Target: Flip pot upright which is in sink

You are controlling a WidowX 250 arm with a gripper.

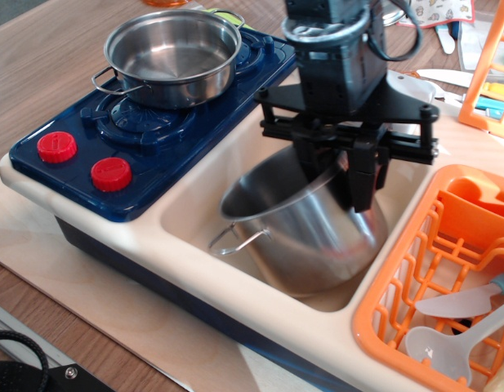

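The tall shiny steel pot (317, 237) stands in the cream sink (201, 196), tilted a little, with its opening facing up and to the left. One wire loop handle (235, 242) sticks out at its front left. My gripper (340, 181) comes down from above and is shut on the pot's far right rim, one finger inside the pot and one finger (362, 186) outside its wall. The gripper body hides the far part of the rim.
A wider, shallow steel pan (171, 53) sits on the blue stove (153, 139), which has two red knobs (111, 173). An orange dish rack (415, 269) with a spoon and a knife borders the sink on the right. A white box (411, 91) lies behind the sink.
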